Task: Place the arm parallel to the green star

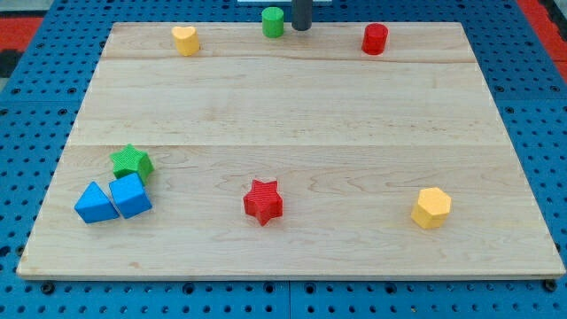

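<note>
- My tip [302, 28] rests at the table's [283, 115] top edge, just right of the green cylinder [273, 22].
- No hand fitted; nothing held.
- Green star [131, 162] lies lower left, touching the blue cube [130, 196].
- Advise travelling across bare wood, stopping level with the star.

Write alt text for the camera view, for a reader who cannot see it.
My tip rests at the wooden board's top edge beside a green cylinder, far from the green star at lower left, which touches a blue cube next to a blue triangular block.
</note>
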Robot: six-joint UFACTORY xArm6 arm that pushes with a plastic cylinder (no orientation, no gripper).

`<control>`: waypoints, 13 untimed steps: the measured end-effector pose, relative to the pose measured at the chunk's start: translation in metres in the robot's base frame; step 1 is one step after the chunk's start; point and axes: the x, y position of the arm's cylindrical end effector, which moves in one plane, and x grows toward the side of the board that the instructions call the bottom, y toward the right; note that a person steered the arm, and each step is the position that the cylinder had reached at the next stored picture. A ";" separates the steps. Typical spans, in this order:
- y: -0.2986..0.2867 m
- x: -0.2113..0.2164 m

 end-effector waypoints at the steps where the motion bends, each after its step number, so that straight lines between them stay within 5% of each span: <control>1: -0.001 -0.001; 2: -0.021 0.001; 4: -0.120 0.103; 6: 0.025 0.014; 8: -0.003 -0.001; 9: -0.029 -0.001; 10: -0.162 0.036; 11: -0.173 0.140; 12: -0.169 0.161; 13: -0.252 0.155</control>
